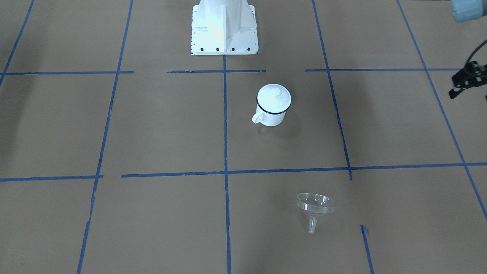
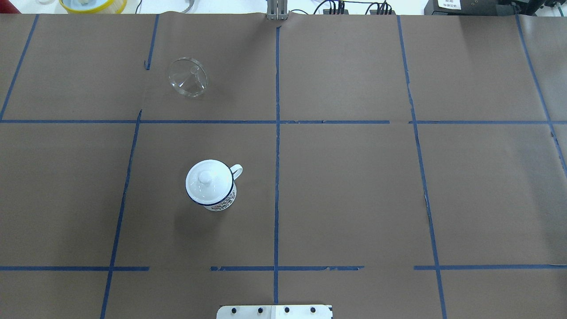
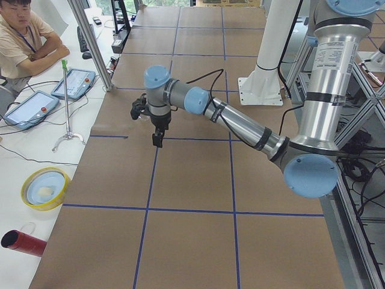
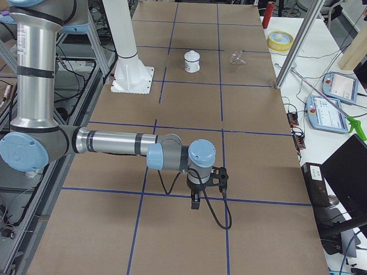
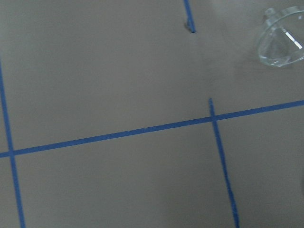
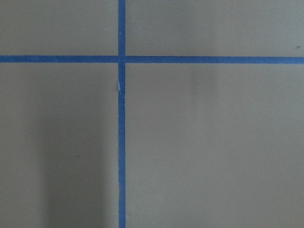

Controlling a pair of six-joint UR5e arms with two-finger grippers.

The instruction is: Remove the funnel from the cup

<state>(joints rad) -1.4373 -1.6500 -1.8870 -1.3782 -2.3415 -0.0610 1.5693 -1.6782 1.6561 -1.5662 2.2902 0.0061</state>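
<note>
The clear funnel (image 1: 315, 203) lies on its side on the brown table, apart from the cup, spout toward the operators' side; it also shows in the overhead view (image 2: 188, 77) and at the top right of the left wrist view (image 5: 280, 40). The white enamel cup (image 1: 272, 113) with a dark blue rim stands upright with a white domed lid (image 2: 208, 179) on it. My left gripper (image 3: 156, 141) hangs above the table far to the side, cut off by the front view's edge (image 1: 456, 91); it is open. My right gripper (image 4: 195, 203) shows only in the right side view.
The white robot base (image 1: 224, 26) stands at the table's near edge. Blue tape lines grid the brown paper. A yellow-rimmed bowl (image 3: 45, 188) and a red cylinder (image 3: 24, 242) lie off the table's far side. An operator (image 3: 24, 36) sits by control tablets.
</note>
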